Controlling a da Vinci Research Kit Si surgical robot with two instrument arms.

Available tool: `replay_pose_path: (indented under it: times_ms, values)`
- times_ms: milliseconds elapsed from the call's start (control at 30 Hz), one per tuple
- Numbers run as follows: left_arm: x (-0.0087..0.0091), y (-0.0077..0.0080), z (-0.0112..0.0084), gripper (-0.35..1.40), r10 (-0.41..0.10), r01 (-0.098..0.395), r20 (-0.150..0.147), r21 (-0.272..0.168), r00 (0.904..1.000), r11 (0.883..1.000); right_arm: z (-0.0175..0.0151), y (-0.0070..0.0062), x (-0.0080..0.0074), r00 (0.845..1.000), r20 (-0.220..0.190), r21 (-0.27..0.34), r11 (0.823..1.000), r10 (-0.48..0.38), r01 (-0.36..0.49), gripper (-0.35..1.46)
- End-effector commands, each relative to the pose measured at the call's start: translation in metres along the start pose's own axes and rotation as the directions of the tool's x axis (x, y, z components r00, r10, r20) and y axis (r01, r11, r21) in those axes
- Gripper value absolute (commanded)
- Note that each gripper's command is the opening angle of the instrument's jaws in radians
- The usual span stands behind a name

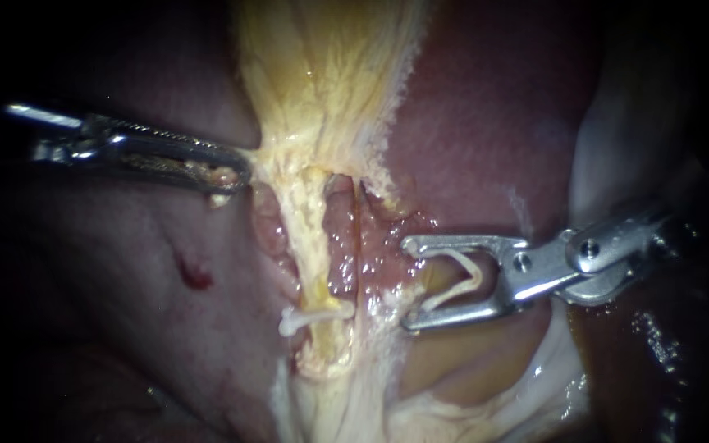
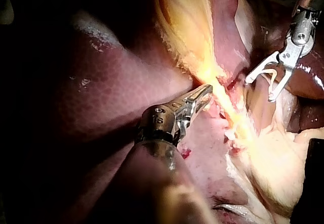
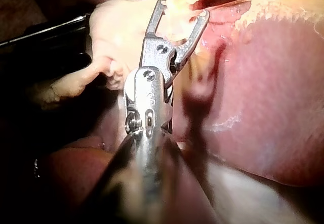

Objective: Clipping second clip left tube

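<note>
Left instrument (image 1: 240,176) gripping gallbladder (image 1: 322,74), right (image 1: 408,283) holding clip (image 1: 471,277), liver (image 1: 486,123)

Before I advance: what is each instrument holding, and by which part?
Left instrument grips the yellowish tissue at its edge. Right instrument holds an open clip by its legs, between its jaws.

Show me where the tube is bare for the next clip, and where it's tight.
Free: the left tube between the gallbladder and its clip; bare liver below the left tool, which grips the gallbladder's edge. Crowded: ragged tissue between tube and the right tool, whose jaws hold a loaded clip.
</note>
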Motion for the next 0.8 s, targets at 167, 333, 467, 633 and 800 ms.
replay_pose_path:
  times_ms: [167,333,467,633,800]
  values:
    - [0.0,-0.0001,0.0001,-0.35,0.0,0.0,0.0,-0.001,1.0,1.0,0.0013,0.0,-0.0002,1.0,-0.006,0.007,1.0,0.02,-0.02,0.49]
    - [0.0001,-0.0001,0.0001,-0.35,0.001,-0.001,0.0,-0.001,1.0,1.0,0.0027,0.0002,-0.0008,0.999,-0.01,0.018,0.999,0.037,-0.037,0.49]
    - [0.0001,-0.0001,0.0002,-0.35,0.001,-0.001,0.0,-0.001,1.0,1.0,0.0035,0.0003,-0.0012,0.999,-0.013,0.03,0.998,0.046,-0.046,0.49]
    - [0.0001,-0.0001,0.0003,-0.35,0.001,-0.001,0.001,-0.002,1.0,1.0,0.0045,0.0003,-0.0016,0.998,-0.02,0.047,0.997,0.058,-0.057,0.49]
    - [0.0002,-0.0001,0.0003,-0.35,0.001,-0.001,0.001,-0.003,1.0,1.0,0.0051,0.0008,-0.0021,0.998,-0.019,0.045,0.997,0.062,-0.061,0.49]
